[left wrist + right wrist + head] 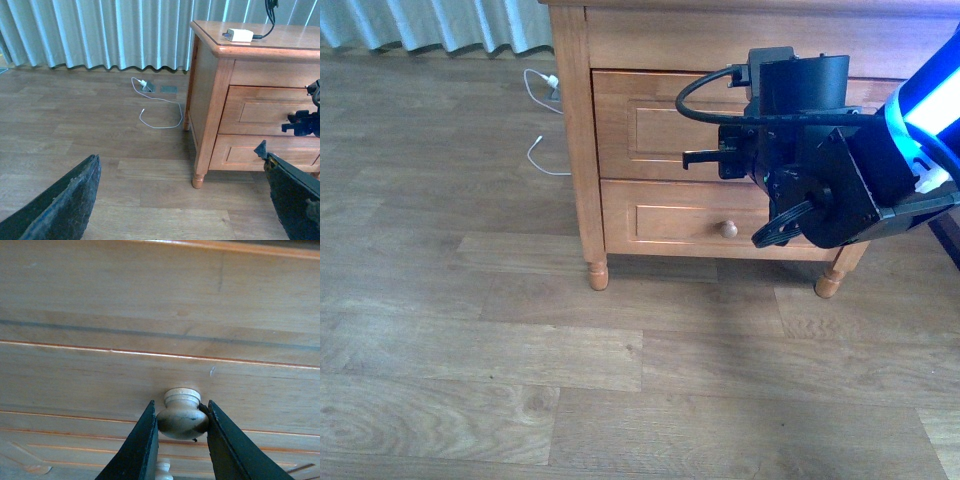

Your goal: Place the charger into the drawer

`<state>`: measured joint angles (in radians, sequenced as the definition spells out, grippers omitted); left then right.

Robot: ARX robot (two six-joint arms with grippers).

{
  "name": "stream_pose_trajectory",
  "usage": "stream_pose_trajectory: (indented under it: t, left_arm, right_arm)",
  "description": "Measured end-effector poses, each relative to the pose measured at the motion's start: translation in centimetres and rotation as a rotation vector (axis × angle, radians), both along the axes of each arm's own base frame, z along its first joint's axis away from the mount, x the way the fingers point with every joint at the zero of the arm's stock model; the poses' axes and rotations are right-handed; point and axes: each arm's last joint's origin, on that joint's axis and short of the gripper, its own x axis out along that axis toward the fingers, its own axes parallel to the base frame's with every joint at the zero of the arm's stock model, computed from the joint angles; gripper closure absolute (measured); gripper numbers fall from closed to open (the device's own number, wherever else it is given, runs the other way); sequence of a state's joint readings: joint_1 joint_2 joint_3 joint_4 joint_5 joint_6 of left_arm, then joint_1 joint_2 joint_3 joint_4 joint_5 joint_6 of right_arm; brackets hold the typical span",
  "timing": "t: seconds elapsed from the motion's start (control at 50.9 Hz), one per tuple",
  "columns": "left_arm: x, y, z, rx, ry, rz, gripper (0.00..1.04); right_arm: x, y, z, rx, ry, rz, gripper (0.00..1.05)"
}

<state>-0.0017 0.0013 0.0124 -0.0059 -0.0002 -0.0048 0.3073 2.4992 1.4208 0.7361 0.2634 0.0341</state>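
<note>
1. The charger, a small white block, lies on top of the nightstand, above the right pincer and well clear of it. A thin black lead leaves the block and runs out of view.
2. The drawer, the upper of the two, is directly in front of the right pincer. Its front looks flush with the frame, so it appears shut.
3. The right pincer is clamped on the drawer's round knob. One black finger presses each side of the knob, with no gap showing.
4. Below that pincer is the lower drawer. Its own knob is free.
5. The left pincer is spread wide and grips nothing. Its two dark fingers are far apart, out over the wooden floor and back from the nightstand.
6. Between the left pincer and the curtain, a thin white cable loops on the floor. It lies beside the nightstand's side panel, far from both pincers.
</note>
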Motion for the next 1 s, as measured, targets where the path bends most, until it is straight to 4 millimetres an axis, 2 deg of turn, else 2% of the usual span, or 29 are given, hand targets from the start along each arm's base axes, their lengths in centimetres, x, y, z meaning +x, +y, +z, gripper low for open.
stream_pose_trajectory:
  t: [0.079, 0.256, 0.55, 0.708, 0.845, 0.885, 1.003]
  left_arm:
    - [0.0, 0.0, 0.0, 0.000, 0.000, 0.000, 0.06]
    - [0.0, 0.0, 0.0, 0.000, 0.000, 0.000, 0.06]
    - [0.0, 0.0, 0.0, 0.000, 0.000, 0.000, 0.06]
    - [0.0, 0.0, 0.0, 0.000, 0.000, 0.000, 0.06]
    - [0.0, 0.0, 0.0, 0.000, 0.000, 0.000, 0.06]
    - [0.0, 0.0, 0.0, 0.000, 0.000, 0.000, 0.06]
    - [0.0, 0.0, 0.0, 0.000, 0.000, 0.000, 0.06]
  right_arm:
    - [-0.5, -0.1, 0.2, 0.009, 0.013, 0.009, 0.82]
    - [-3.2, -0.3, 0.8, 0.035, 0.067, 0.020, 0.82]
    - [-9.8, -0.6, 2.1, 0.057, 0.225, 0.029, 0.82]
    - [-12.5, -0.8, 2.5, 0.064, 0.280, 0.042, 0.82]
    - [-14.1, -0.8, 2.5, 0.067, 0.307, 0.055, 0.82]
    - [-14.4, -0.8, 2.5, 0.065, 0.308, 0.059, 0.80]
    - [-15.1, -0.9, 2.0, 0.065, 0.334, 0.073, 0.61]
